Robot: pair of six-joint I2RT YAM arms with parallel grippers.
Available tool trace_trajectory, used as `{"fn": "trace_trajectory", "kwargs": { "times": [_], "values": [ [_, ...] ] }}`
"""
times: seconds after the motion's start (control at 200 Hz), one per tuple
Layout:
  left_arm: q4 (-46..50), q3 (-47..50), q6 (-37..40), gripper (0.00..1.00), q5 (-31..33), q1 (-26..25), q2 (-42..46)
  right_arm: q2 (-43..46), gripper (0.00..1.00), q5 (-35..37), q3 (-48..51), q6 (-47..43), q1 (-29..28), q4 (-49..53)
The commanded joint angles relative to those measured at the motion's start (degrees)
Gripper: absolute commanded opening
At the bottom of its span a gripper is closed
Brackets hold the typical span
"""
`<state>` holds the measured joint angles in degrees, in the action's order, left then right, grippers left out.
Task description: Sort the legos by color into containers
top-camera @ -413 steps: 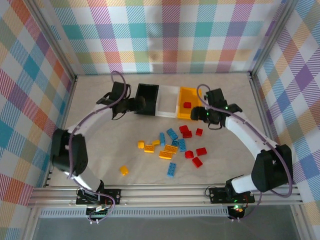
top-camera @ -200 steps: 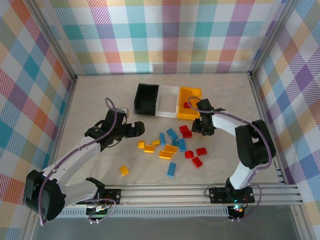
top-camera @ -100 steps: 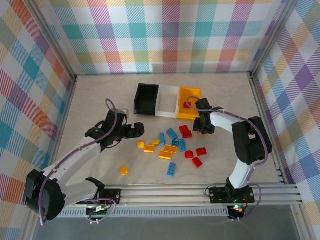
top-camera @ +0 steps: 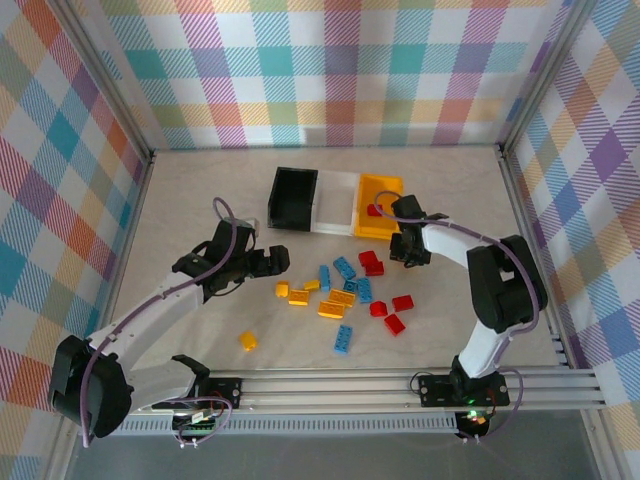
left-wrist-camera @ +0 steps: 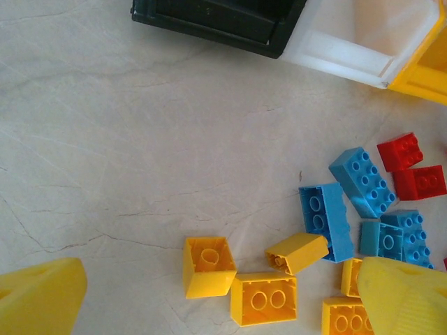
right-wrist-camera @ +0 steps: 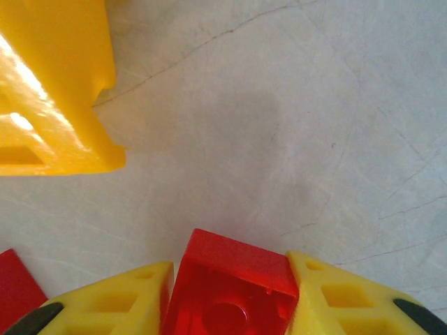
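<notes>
Red, blue and yellow legos lie loose in mid-table. My right gripper [top-camera: 402, 260] [right-wrist-camera: 230, 279] is shut on a red lego [right-wrist-camera: 234, 269], its yellow fingers [right-wrist-camera: 335, 296] pressing both sides, just in front of the yellow-orange container [top-camera: 380, 184] [right-wrist-camera: 49, 91]. That container holds one red lego [top-camera: 375, 211]. It is joined to the white container [top-camera: 337, 178] and the black container [top-camera: 293, 172]. My left gripper [top-camera: 275, 262] [left-wrist-camera: 222, 279] hangs open above yellow legos [left-wrist-camera: 206, 265] at the pile's left edge, touching none.
Blue legos [left-wrist-camera: 327, 220] and red legos [left-wrist-camera: 399, 151] lie right of the yellow ones. One yellow lego [top-camera: 248, 340] sits apart, nearer the front rail. Checked walls enclose the table [top-camera: 200, 200].
My right gripper's jaws have closed onto the red lego by the yellow-orange container. The left arm has moved away from the black container and stays open; earlier both arms came down from the containers.
</notes>
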<state>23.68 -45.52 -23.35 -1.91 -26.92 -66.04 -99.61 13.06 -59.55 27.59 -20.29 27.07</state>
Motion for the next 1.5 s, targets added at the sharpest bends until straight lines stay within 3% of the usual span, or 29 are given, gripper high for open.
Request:
{"fn": "trace_trajectory", "kwargs": {
  "times": [0.0,0.23,0.415,0.93,1.215,1.495],
  "values": [
    [-0.8,0.5,-0.2,0.99,-0.2,0.1,-0.4,3.2,0.41,0.2,1.4,-0.7,-0.2,1.1],
    [-1.1,0.7,-0.3,0.99,-1.0,0.0,-1.2,11.3,0.4,-3.3,1.5,0.1,-0.6,4.2],
    [-2.5,1.0,-1.0,0.99,-2.7,0.0,-3.0,14.6,0.41,-5.3,-4.1,-0.9,-1.2,6.1],
    [0.7,4.5,-1.6,0.99,-0.2,-2.9,0.0,-12.5,0.41,-6.7,-31.7,-6.2,-1.1,9.3],
    [0.5,5.6,-1.5,0.99,-0.3,-3.0,0.3,-16.5,0.49,-7.4,-33.7,-6.2,-1.1,9.0],
    [-0.6,5.7,-1.5,0.99,-1.4,-3.0,-0.5,-13.8,0.56,-7.8,-33.8,-7.3,-1.2,10.0]
  ]
}}
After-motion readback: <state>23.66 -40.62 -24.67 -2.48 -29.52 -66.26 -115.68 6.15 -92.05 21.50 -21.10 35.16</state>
